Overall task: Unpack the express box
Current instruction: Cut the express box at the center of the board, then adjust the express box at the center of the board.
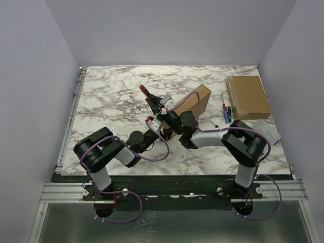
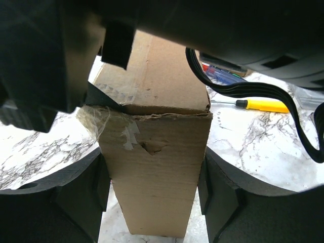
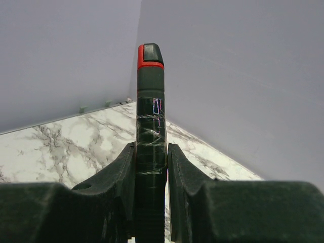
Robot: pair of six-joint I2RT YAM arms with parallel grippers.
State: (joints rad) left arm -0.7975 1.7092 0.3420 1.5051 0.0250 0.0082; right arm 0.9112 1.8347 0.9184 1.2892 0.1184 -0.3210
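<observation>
Express box (image 1: 196,97), at frame centre on the marble table (image 1: 111,96), is being clamped across its sides by the left gripper (image 2: 154,195) while the right gripper (image 3: 151,152), closed on a red-tipped cutter (image 3: 150,101), is likely preparing to slit the tape (image 2: 129,135).

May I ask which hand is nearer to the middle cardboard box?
Left. The left hand clamps the cardboard box between its fingers; the right hand holds a box cutter beside it.
</observation>
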